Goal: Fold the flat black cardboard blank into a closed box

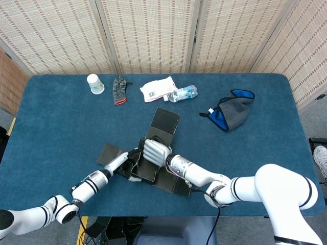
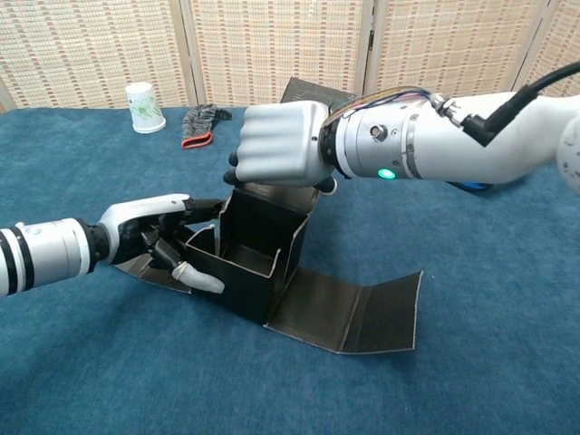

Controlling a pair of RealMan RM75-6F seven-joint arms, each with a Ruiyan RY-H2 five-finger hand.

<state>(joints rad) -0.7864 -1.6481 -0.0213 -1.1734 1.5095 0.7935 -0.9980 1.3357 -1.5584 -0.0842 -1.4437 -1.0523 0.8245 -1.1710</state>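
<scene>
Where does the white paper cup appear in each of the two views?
Head view: the white paper cup stands at the upper left, on the far side of the table.
Chest view: the cup is at the upper left, before the screen.
Shared landmark: the striped glove lies just right of it.

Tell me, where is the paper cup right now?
The paper cup stands at the table's far left in the head view, just left of the striped glove.
</scene>
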